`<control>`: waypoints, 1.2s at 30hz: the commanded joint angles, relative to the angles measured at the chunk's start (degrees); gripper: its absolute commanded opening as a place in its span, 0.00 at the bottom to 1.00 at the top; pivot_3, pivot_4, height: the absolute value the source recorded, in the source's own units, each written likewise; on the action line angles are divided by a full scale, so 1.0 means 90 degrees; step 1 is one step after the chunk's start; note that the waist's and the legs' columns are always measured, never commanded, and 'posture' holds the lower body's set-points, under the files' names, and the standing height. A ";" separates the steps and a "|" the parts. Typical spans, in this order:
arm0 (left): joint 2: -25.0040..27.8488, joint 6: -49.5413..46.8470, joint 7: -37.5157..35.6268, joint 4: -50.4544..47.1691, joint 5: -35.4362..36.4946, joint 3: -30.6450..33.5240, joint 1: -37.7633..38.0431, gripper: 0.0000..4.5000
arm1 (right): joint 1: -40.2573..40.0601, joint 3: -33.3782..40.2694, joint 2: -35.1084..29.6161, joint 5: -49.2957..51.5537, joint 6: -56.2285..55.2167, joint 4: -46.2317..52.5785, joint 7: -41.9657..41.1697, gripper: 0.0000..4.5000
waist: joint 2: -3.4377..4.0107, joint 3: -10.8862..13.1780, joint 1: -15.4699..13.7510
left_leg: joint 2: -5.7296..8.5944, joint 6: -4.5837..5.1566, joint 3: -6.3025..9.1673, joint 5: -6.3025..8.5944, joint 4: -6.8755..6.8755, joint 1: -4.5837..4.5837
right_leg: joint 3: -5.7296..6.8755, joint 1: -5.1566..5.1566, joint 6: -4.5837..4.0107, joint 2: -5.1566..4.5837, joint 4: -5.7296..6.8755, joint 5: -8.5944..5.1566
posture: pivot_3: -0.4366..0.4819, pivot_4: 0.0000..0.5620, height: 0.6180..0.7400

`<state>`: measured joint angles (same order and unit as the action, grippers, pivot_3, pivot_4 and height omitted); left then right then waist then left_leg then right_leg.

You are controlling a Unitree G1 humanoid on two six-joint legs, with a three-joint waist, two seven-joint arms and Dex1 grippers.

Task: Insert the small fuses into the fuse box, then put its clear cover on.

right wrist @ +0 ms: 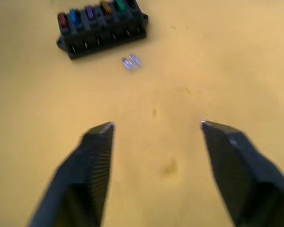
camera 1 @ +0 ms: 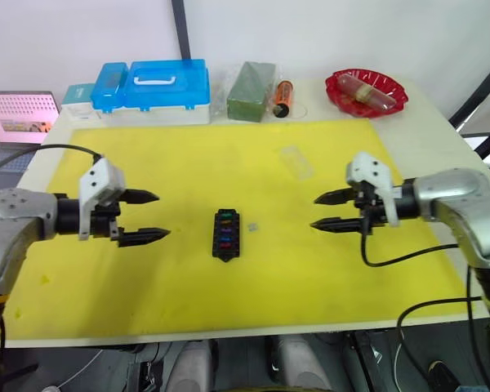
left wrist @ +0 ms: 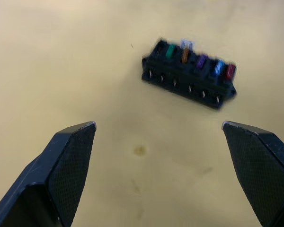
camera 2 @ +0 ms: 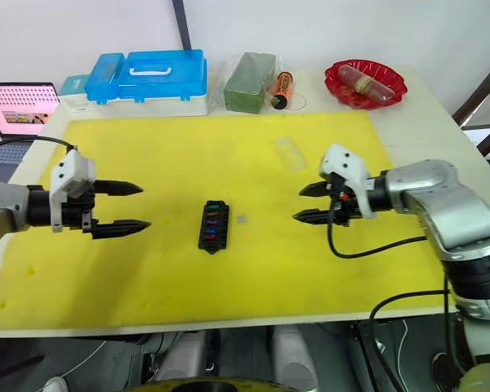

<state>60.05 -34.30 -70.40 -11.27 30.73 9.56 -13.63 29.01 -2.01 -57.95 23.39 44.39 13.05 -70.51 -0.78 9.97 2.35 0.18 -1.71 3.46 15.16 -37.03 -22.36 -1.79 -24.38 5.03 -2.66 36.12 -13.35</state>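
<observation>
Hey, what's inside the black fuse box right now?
Five fuses sit in the fuse box: green, orange, purple, blue and red, in a row. A sixth, pale fuse lies loose on the mat beside it. Their prongs are hidden in the slots.

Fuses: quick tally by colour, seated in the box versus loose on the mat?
Seated in the fuse box:
green 1
orange 1
purple 1
blue 1
red 1
Loose beside the box:
grey fuse 1
Total: 6

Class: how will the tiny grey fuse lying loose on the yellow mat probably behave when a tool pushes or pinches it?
The tiny grey flat fuse lies flat beside the black fuse box, so it should slide rather than roll. Being so small, it is probably very light and easily flicked away, and hard to pinch.
</observation>
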 commanded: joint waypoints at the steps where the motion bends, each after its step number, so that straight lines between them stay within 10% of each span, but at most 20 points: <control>1: 0.0218 0.0170 -0.0175 0.0020 0.0036 0.0386 0.0099 1.00 | -0.0247 0.0493 -0.0342 0.0034 -0.0355 -0.0102 -0.0126 0.99 | -0.0001 0.0001 -0.0008 | 0.0000 0.0000 -0.0001 0.0000 -0.0002 -0.0001 | 0.0000 0.0000 -0.0005 -0.0001 0.0000 -0.0003 | 0.48 0.27 1.00; 10: 0.0114 0.0206 -0.0179 -0.0075 0.0079 0.0394 0.0193 1.00 | -0.0388 0.0398 -0.0105 0.0416 -0.0048 0.0247 0.0079 1.00 | 0.0000 0.0001 -0.0009 | -0.0002 0.0000 -0.0005 0.0000 -0.0004 0.0000 | -0.0001 0.0000 -0.0014 0.0000 0.0000 -0.0008 | 0.48 0.27 1.00; 17: -0.0515 0.0102 0.0258 -0.0511 0.0129 -0.0001 -0.0118 1.00 | 0.0442 -0.0142 0.1620 0.1187 0.2048 0.0405 0.1433 1.00 | -0.0003 0.0000 -0.0008 | -0.0002 0.0000 -0.0002 0.0000 -0.0007 -0.0002 | -0.0002 0.0000 0.0002 0.0001 0.0004 0.0002 | 0.48 0.27 1.00; 25: -0.0740 0.0124 0.0483 -0.0667 0.0108 -0.0218 -0.0219 1.00 | 0.0767 -0.0268 0.2688 0.1427 0.3265 -0.0009 0.2404 0.47 | -0.0003 0.0000 -0.0069 | 0.0000 0.0000 0.0002 0.0000 -0.0009 -0.0004 | -0.0001 0.0000 0.0002 -0.0001 0.0006 0.0003 | 0.48 0.27 1.00; 36: -0.0772 0.0373 0.0425 -0.0877 0.0076 -0.0326 0.0039 1.00 | 0.0790 0.0285 0.3685 0.1683 0.4051 -0.0721 0.3286 0.47 | -0.0003 -0.0001 -0.0075 | 0.0000 0.0000 0.0003 0.0000 -0.0008 -0.0003 | -0.0001 -0.0001 0.0003 0.0001 0.0009 0.0003 | 0.48 0.27 1.00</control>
<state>52.86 -32.08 -66.25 -17.27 31.24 5.96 -13.20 34.79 -1.19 -25.38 37.31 80.25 6.19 -41.46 -0.81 9.96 1.68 0.18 -1.72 3.48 15.15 -37.10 -22.39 -1.80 -24.39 5.06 -2.65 36.20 -13.32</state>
